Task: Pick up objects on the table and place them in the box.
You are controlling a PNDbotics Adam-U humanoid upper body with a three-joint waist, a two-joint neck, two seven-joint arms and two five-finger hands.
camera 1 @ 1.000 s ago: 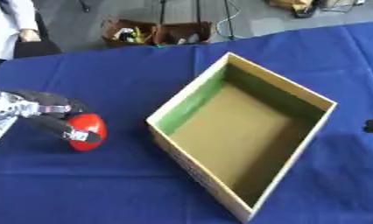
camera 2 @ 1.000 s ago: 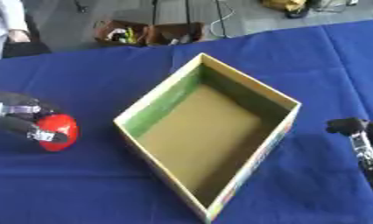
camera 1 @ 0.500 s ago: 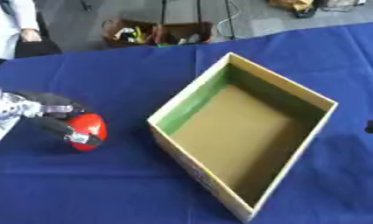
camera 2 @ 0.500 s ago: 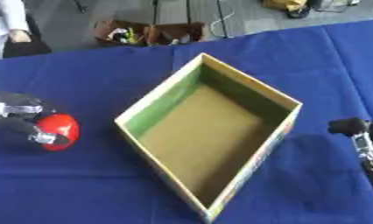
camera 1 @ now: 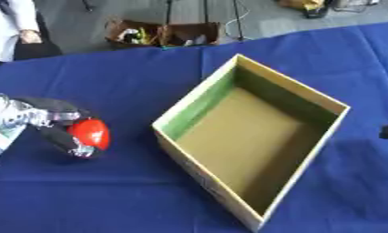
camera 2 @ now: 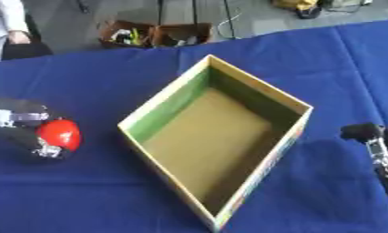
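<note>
risk: ball [camera 1: 89, 133] looks round and smooth, so it could roll out of the curled fingers on the lift, or clip the near wall of the box [camera 1: 199, 98] if carried too low.
left hand: left hand [camera 1: 55, 122] is curled round the red ball, fingers under and behind it, at the table's [camera 1: 133, 195] left side.
ball: close to the cloth, left of the box, apart from it.
box: open, empty, set askew.
right hand: right hand [camera 2: 374, 143] shows at the right edge, idle; its fingers cannot be made out.
</note>
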